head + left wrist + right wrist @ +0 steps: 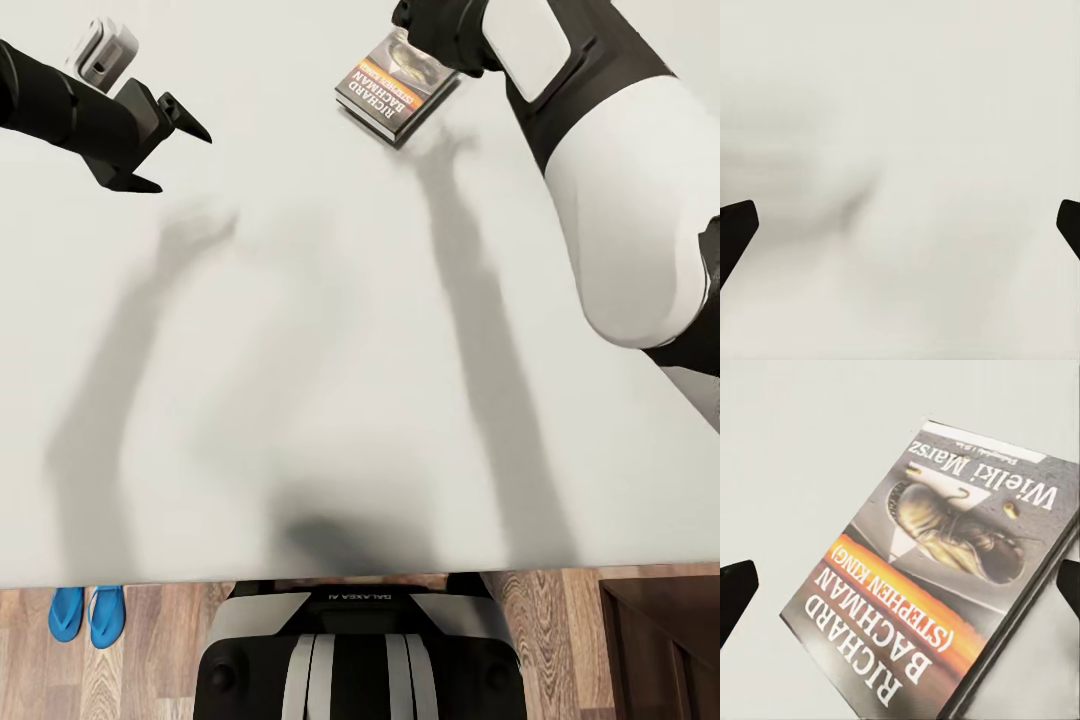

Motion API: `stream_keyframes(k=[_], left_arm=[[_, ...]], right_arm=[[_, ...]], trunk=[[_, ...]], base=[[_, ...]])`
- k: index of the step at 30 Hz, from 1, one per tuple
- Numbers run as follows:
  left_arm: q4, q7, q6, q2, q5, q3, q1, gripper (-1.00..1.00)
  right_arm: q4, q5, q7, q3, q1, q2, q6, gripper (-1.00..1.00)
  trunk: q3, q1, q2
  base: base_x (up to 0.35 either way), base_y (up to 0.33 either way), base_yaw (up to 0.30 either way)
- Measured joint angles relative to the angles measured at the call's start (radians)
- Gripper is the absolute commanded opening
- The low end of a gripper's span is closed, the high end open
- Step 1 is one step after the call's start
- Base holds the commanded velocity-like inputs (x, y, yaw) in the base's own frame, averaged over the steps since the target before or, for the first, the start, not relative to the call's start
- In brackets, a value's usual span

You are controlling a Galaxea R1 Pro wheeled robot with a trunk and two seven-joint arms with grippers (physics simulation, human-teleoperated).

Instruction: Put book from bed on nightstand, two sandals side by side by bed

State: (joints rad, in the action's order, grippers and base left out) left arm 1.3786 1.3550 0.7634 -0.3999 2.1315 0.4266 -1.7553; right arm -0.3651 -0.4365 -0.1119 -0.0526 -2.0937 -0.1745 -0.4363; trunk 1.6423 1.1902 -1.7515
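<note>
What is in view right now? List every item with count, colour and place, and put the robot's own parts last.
book: one, dark grey cover with an orange band and white lettering, lying flat on the bed under the right arm's end.
bed: one, plain white top, spanning most of the head view.
sandals: two, bright blue, side by side on the wooden floor at the bed's near edge, on the robot's left.
dark brown furniture: one piece, on the floor at the robot's right, partly cut off.
left tool: one, black, open, above bare mattress.
right tool: one, black, fingertips wide apart, above the book.
</note>
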Motion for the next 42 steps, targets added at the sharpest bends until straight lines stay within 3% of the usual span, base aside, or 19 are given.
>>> stream_keyframes(k=[5,9,13,14,23,29,30,35,42], left_arm=[[0.022,0.0,0.006,-0.001,0.0,0.0,0.0,1.0],[0.032,0.0,0.009,-0.001,0.0,0.0,0.0,1.0],[0.036,0.0,0.01,-0.001,0.0,-0.001,0.0,1.0],[0.038,0.0,0.01,-0.001,0.001,0.0,0.0,1.0],[0.046,-0.001,0.011,-0.001,0.002,0.001,0.001,1.0],[0.07,-0.002,0.002,-0.002,0.005,0.001,0.008,1.0],[0.079,-0.001,-0.007,-0.002,0.008,-0.001,0.011,1.0],[0.081,-0.001,-0.023,-0.003,0.037,-0.004,0.013,1.0],[0.083,0.0,-0.031,-0.009,0.063,-0.007,0.01,1.0]], right_arm=[[-0.012,0.068,-0.004,-0.003,0.064,0.0,0.089,1.0],[-0.008,0.145,-0.007,-0.009,0.105,0.0,0.174,1.0],[0.005,0.178,-0.01,-0.004,0.109,0.0,0.211,1.0],[0.022,0.183,-0.013,-0.001,0.086,0.0,0.212,1.0],[0.111,0.182,-0.019,0.006,-0.019,0.001,0.213,1.0],[0.137,0.179,-0.028,0.01,-0.079,0.024,0.189,1.0],[0.143,0.156,-0.065,0.03,-0.094,0.032,0.164,1.0],[0.146,0.11,-0.098,0.08,-0.101,0.036,0.155,1.0],[0.147,0.091,-0.109,0.106,-0.104,0.039,0.154,1.0]], trunk=[[0.0,0.0,0.0],[0.0,0.0,0.0],[0.0,0.0,0.0],[0.0,0.0,0.0],[0.0,0.0,0.0],[0.0,0.0,0.0],[0.003,0.004,-0.007],[0.019,0.023,-0.042],[0.028,0.034,-0.063]], base=[[0.0,0.0,0.0],[0.0,0.0,0.0],[0.0,0.0,0.0],[0.0,0.0,0.0],[0.0,0.0,0.0],[0.0,0.0,0.0],[0.0,0.0,0.0],[0.0,0.0,0.0],[0.0,0.0,0.0]])
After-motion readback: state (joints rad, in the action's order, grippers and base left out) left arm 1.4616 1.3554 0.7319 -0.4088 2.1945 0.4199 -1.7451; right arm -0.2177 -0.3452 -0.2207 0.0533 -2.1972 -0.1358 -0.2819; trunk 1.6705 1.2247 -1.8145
